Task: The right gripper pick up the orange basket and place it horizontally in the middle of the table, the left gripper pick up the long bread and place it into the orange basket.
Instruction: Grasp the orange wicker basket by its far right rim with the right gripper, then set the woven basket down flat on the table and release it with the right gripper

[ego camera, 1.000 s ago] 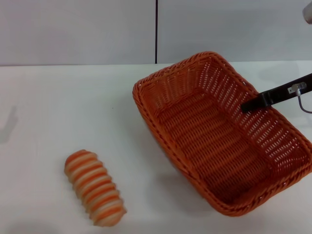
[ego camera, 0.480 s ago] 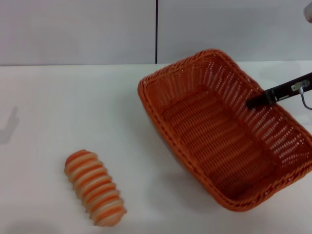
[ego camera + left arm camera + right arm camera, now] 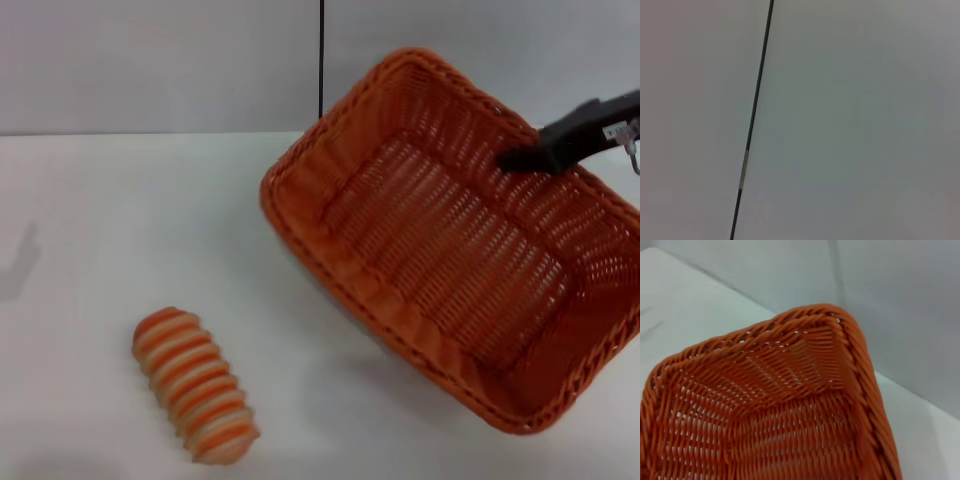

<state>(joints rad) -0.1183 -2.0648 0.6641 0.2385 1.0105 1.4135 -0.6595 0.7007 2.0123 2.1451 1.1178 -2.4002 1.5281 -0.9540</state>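
Head view: large rectangular orange wicker basket [image 3: 450, 270] tilted up off the wide plain white bench [image 3: 120, 230], long axis running diagonally from far-centre to near-right, not horizontal. Right tool [image 3: 530, 155], a slim black finger reaching in from the right edge, clamped on the far-right long rim; only one finger visible, grip judged from the lifted basket. Striped orange-and-cream ridged toy bread loaf [image 3: 195, 385] lying flat at near-left, well apart from the basket, long axis also diagonal. Left tool out of sight, yet bread on that arm's side.

Left wrist view: only a plain grey wall with a thin dark seam; no tool, no bread.

Right wrist view: corner of the basket [image 3: 790, 405] close up, braided rim raised above the bench [image 3: 685, 300]; own fingers not shown.
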